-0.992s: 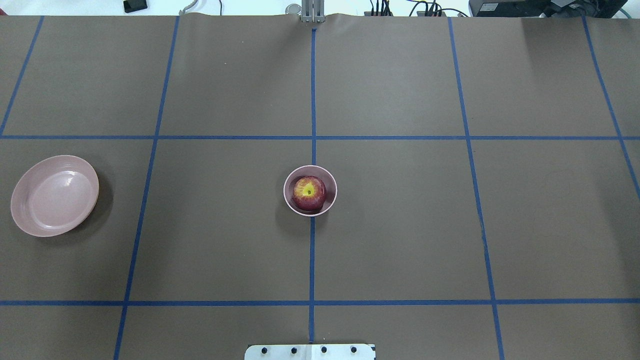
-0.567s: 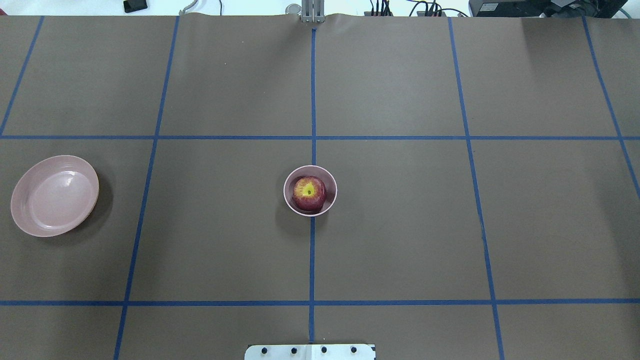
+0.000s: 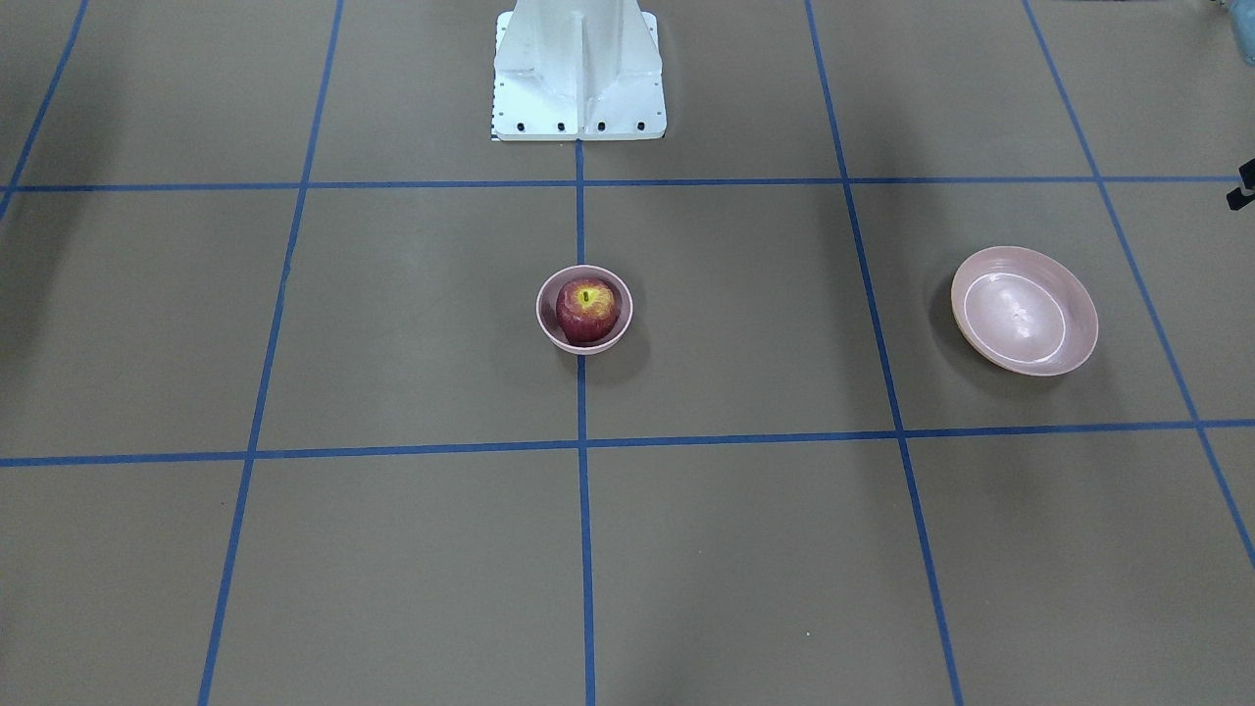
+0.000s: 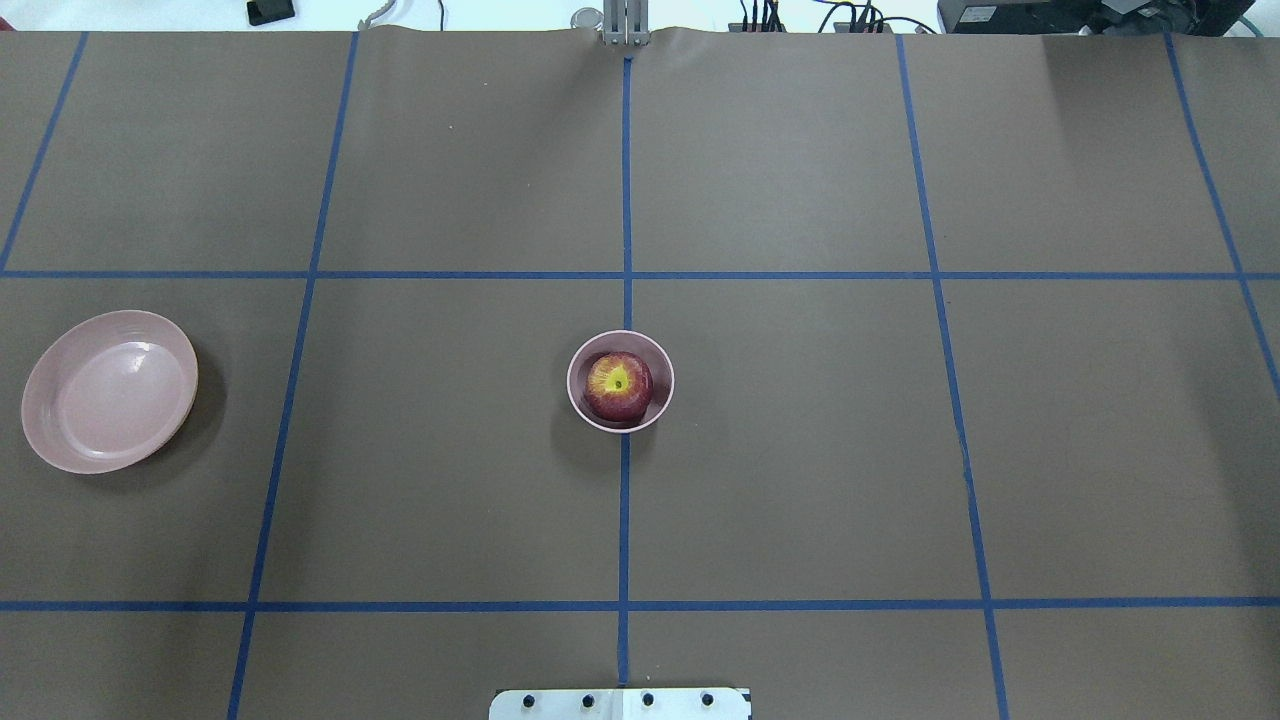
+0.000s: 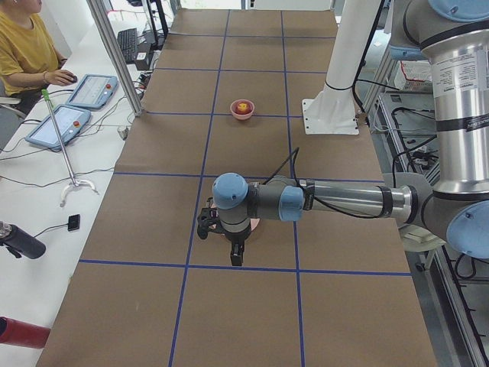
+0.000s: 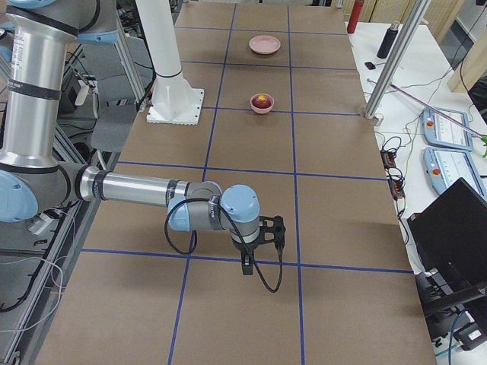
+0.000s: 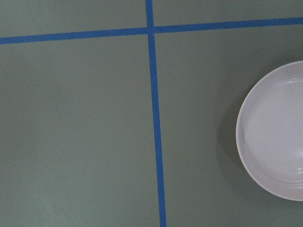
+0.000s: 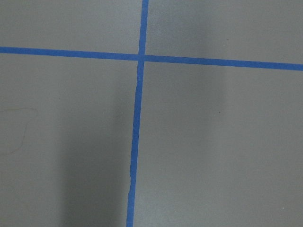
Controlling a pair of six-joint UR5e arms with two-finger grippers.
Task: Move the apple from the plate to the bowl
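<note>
The dark-red apple (image 4: pixel 618 386) with a yellow-green stem patch sits inside the small deep pink bowl (image 4: pixel 664 395) at the table's centre; both also show in the front view, the apple (image 3: pixel 586 309) in the bowl (image 3: pixel 542 316). The wide shallow pink plate (image 4: pixel 110 390) lies empty at the left, and shows in the front view (image 3: pixel 1025 310) and the left wrist view (image 7: pixel 277 142). My left gripper (image 5: pixel 235 256) hangs over the table near the plate. My right gripper (image 6: pixel 247 266) hangs over bare table far from the bowl. I cannot tell whether either is open or shut.
The white robot base (image 3: pixel 578 69) stands at the table's near edge. Blue tape lines (image 4: pixel 625 200) divide the brown table cover. A seated operator (image 5: pixel 23 53) and control tablets (image 5: pixel 76 107) are at the far side. A laptop (image 6: pixel 456 228) stands off the table's edge.
</note>
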